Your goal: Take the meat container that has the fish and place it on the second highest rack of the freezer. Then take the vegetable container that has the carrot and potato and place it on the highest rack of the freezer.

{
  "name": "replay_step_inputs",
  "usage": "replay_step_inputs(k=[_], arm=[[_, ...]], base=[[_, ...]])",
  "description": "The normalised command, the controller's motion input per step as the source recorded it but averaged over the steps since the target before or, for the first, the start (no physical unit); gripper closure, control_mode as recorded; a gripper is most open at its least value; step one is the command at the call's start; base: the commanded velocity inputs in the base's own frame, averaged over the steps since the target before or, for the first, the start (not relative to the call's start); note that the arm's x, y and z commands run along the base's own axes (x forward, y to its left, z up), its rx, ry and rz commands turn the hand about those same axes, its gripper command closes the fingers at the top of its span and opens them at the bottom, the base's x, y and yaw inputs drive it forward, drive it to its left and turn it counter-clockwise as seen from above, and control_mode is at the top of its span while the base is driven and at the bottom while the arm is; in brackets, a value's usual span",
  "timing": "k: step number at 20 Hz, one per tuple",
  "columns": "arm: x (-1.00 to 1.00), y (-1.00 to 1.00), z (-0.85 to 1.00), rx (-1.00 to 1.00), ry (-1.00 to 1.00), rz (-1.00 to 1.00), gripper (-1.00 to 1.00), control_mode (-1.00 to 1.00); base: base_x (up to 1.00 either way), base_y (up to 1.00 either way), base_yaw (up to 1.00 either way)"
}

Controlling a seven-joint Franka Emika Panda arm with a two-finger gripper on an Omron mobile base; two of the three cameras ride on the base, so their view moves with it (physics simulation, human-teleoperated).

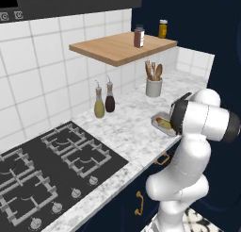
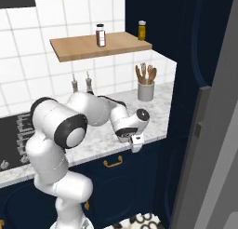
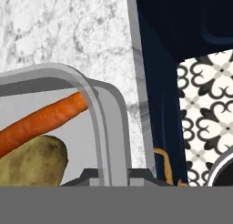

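The vegetable container is sitting at the front edge of the marble counter, just in front of the arm's dark wrist in the left base view, with the white utensil crock behind it. Its long axis is running roughly front to back across the counter. In the hand view the orange carrot is lying slantwise inside it, its thin end pointing toward the rounded corner of the tray, and the tan potato is lying right against the carrot.

No lettering can be read on the 2 jars on the wooden shelf or on the 2 oil bottles.

The arm is folding low over the counter, elbow raised toward the tiles, the hand bending down at the counter's edge above the navy cabinets. The gripper is pinching the grey rim of the vegetable container, the 2 fingers nearly together with the wall between them.
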Motion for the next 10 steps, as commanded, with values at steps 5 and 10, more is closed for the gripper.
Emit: replay_step_inputs(k=[5, 10], arm=[[-0.42, 0.29, 0.98, -0.09, -0.15, -0.1, 1.0, -1.0], [-0.69, 0.5, 0.93, -0.08, -0.09, -0.13, 1.0, -1.0]], base=[[0.0, 0.0, 0.0], [0.0, 0.0, 0.0]])
